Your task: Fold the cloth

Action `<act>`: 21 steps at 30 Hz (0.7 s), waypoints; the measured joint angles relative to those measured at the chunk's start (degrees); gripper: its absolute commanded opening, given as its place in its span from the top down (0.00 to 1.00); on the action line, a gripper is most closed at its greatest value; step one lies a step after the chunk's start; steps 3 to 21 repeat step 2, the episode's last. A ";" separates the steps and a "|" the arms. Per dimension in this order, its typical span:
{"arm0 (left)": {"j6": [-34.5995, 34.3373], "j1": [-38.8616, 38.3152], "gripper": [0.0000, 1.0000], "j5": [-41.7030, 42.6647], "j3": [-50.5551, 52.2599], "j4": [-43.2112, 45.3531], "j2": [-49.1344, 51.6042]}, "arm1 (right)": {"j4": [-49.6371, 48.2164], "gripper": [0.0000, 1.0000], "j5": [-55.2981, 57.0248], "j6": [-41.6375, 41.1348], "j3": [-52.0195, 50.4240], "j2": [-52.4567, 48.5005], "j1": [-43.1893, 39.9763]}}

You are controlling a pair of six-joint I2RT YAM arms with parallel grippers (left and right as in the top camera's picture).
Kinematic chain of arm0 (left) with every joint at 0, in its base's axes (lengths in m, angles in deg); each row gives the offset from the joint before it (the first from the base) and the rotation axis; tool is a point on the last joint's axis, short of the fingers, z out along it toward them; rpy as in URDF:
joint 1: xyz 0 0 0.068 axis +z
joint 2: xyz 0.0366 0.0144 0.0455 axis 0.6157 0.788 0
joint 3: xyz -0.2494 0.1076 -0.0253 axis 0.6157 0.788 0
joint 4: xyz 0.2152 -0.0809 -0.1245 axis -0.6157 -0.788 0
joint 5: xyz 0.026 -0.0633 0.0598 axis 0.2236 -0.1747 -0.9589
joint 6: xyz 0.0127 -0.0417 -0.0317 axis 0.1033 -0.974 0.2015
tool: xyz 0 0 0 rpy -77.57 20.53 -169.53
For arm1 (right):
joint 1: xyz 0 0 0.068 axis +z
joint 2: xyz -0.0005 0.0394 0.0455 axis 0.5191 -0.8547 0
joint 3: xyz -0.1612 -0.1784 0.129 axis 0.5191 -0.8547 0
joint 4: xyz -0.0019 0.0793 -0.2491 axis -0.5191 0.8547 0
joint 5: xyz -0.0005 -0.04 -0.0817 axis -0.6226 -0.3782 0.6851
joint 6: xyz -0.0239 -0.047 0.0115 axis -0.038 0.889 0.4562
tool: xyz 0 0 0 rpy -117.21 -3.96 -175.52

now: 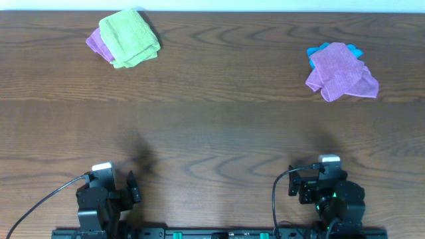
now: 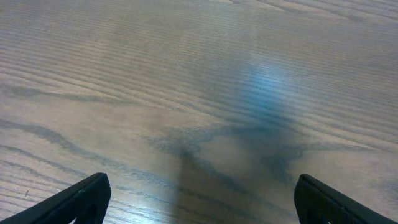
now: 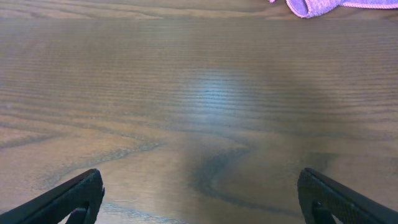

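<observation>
1. Both arms sit at the near edge of the table (image 1: 212,126). The left gripper (image 2: 202,193) and the right gripper (image 3: 200,193) each have their jaws spread wide, with nothing between them and only bare wood below.
2. The piece to fold is, I judge, the crumpled purple cloth (image 1: 340,73) at the far right. It lies on a blue cloth (image 1: 319,50) that peeks out at its far side. At the far left, a green cloth (image 1: 129,36) rests neatly folded on a second purple cloth (image 1: 96,45).
3. A deep pinch could catch the blue layer underneath and drag both.
4. No clean corner shows, so grabbing a bunched ridge would likely give a lopsided fold.
5. The reach is long, and a nudge instead of a grip could shove the heap farther away.
</observation>
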 measured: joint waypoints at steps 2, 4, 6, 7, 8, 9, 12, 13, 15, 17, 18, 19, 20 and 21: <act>0.00 0.00 0.04 0.00 0.00 0.00 0.00 | 0.00 0.01 0.00 0.00 0.00 0.00 0.00; 0.00 0.00 0.04 0.00 0.00 0.00 0.00 | 0.00 0.01 0.00 0.00 0.00 0.00 0.00; 0.00 0.00 0.04 0.00 0.00 0.00 0.00 | 0.00 0.01 0.00 0.00 0.00 0.00 0.00; 0.00 0.00 0.04 0.00 0.00 0.00 0.00 | 0.00 0.01 0.00 0.00 0.00 0.00 0.00; 0.00 0.00 0.04 0.00 0.00 0.00 0.00 | 0.00 0.01 0.00 0.00 0.00 0.00 0.00; 0.00 0.00 0.04 0.00 0.00 0.00 0.00 | 0.00 0.01 0.00 0.00 0.00 0.00 0.00; 0.00 0.00 0.04 0.00 0.00 0.00 0.00 | 0.00 0.01 0.00 0.00 0.00 0.00 0.00; 0.00 0.00 0.04 0.00 0.00 0.00 0.00 | 0.00 0.01 0.00 0.00 0.00 0.00 0.00; 0.00 0.00 0.04 0.00 0.00 0.00 0.00 | 0.00 0.01 0.00 0.00 0.00 0.00 0.00; 0.00 0.00 0.04 0.00 0.00 0.00 0.00 | 0.00 0.01 0.00 0.00 0.00 0.00 0.00; 0.00 0.00 0.04 0.00 0.00 0.00 0.00 | 0.00 0.01 0.00 0.00 0.00 0.00 0.00; 0.00 0.00 0.04 0.00 0.00 0.00 0.00 | 0.00 0.01 0.00 0.00 0.00 0.00 0.00; 0.00 0.00 0.04 0.00 0.00 0.00 0.00 | 0.00 0.01 0.00 0.00 0.00 0.00 0.00; 0.00 0.00 0.04 0.00 0.00 0.00 0.00 | 0.00 0.01 0.00 0.00 0.00 0.00 0.00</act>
